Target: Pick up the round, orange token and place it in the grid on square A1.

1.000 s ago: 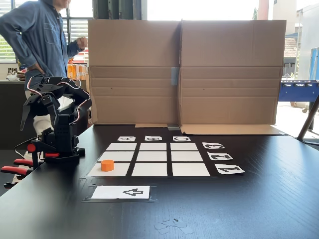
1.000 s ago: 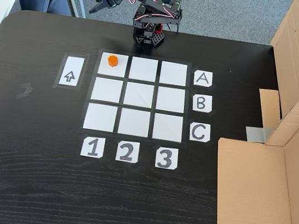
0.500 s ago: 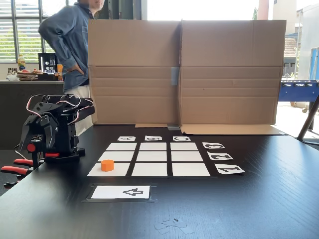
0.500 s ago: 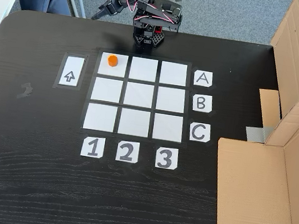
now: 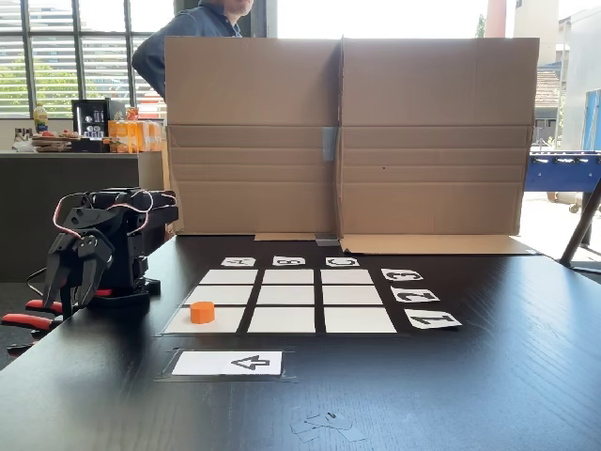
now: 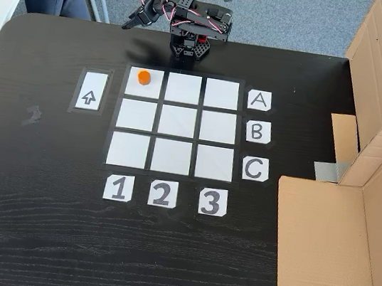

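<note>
The orange token stands upright on square A1, the corner cell of the grid beside the "A" row and above the "1" label. In the low fixed view this is the near left square of the grid. My gripper hangs folded back at the arm's base, well off the grid and apart from the token. It holds nothing. The fingers are small and dark, so their gap is unclear.
A white arrow card lies beside the grid. A tall cardboard screen borders one side of the black table. A person stands behind the screen. Paper scraps lie near the front edge.
The arm has folded down and back toward its base, and the gripper has dropped lower. The token has stayed on A1. The person has walked right, behind the cardboard.
</note>
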Robot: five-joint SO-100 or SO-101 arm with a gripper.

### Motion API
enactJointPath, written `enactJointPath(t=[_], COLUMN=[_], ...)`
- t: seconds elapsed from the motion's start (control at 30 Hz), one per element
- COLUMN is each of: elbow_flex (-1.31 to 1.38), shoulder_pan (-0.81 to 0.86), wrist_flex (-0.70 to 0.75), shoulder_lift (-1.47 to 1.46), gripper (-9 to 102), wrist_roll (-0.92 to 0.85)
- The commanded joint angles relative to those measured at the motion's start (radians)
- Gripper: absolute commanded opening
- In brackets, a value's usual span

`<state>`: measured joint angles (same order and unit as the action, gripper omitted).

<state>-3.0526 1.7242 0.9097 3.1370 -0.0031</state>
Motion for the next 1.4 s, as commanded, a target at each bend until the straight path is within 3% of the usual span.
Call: enactJointPath(t=[0.0,0.3,1.37], elbow_flex=[-0.002,-0.005,-0.006], shoulder_pan=[0.049,0.049,0.040], wrist_flex=[0.026,0.078,0.227], shoulder_lift=[0.018,0.038,0.187], gripper=[20,12,12], wrist_roll=[-0.008,-0.008,-0.025])
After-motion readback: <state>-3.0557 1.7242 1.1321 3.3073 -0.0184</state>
